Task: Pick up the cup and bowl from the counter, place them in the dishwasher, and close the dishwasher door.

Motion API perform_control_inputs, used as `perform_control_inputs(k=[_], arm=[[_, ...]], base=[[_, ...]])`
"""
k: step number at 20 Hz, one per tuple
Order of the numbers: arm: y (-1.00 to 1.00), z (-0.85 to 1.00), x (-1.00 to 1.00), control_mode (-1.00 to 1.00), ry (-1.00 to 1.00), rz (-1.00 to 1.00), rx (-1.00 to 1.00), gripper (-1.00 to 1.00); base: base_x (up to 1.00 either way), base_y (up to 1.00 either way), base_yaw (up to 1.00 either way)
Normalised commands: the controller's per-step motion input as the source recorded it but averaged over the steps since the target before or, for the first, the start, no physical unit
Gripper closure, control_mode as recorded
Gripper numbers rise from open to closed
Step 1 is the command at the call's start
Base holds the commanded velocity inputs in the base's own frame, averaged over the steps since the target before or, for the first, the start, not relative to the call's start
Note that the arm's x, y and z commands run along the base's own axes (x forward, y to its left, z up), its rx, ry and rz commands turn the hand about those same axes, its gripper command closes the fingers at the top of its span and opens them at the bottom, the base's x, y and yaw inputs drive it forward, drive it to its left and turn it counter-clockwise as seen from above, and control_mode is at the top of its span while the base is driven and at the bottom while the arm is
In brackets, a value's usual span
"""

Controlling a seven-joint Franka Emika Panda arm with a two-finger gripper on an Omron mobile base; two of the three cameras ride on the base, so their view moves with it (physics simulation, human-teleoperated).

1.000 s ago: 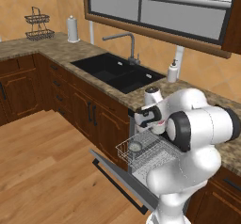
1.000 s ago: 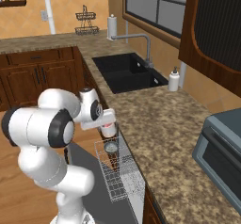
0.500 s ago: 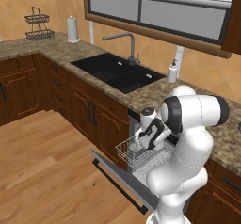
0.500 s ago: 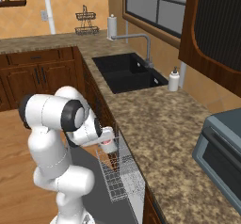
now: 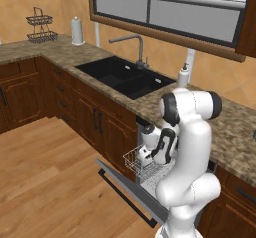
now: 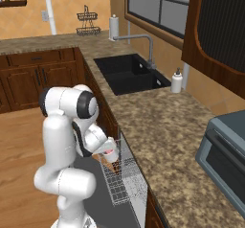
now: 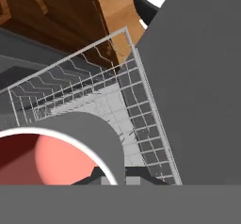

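- Cup (pink-red inside) sits gripped in the closed hand, over the white wire rack.
- Dishwasher door lies dropped open.

White cup with pink-red inside, white wire rack, speckled brown counter, dark grey dishwasher door.

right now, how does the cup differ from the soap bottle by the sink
The cup is low over the dishwasher rack; the soap bottle stands on the counter. The cup is short, open-topped and pink-red inside; the soap bottle is taller with a pump top. Both are white outside.
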Motion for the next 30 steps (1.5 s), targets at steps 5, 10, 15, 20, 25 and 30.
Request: perform_control_inputs(k=[5, 10, 15, 20, 25, 30], arm=[[0.0, -0.59, 0.5, -1.0, 0.0, -0.09, -0.07, 1.0], [-0.03, -0.51, 0.61, -1.0, 0.0, -0.08, -0.06, 1.0], [-0.19, -0.36, 0.62, -1.0, 0.0, -0.1, -0.06, 1.0], [-0.25, -0.2, 0.41, -1.0, 0.0, -0.06, -0.07, 1.0], [-0.25, -0.12, 0.26, -1.0, 0.0, -0.01, -0.04, 1.0], [-0.12, -0.18, 0.11, -1.0, 0.0, 0.0, 0.0, 1.0]], base=[[0.0, 0.0, 0.0], [0.0, 0.0, 0.0], [0.0, 0.0, 0.0], [0.0, 0.0, 0.0], [0.0, 0.0, 0.0], [0.0, 0.0, 0.0]])
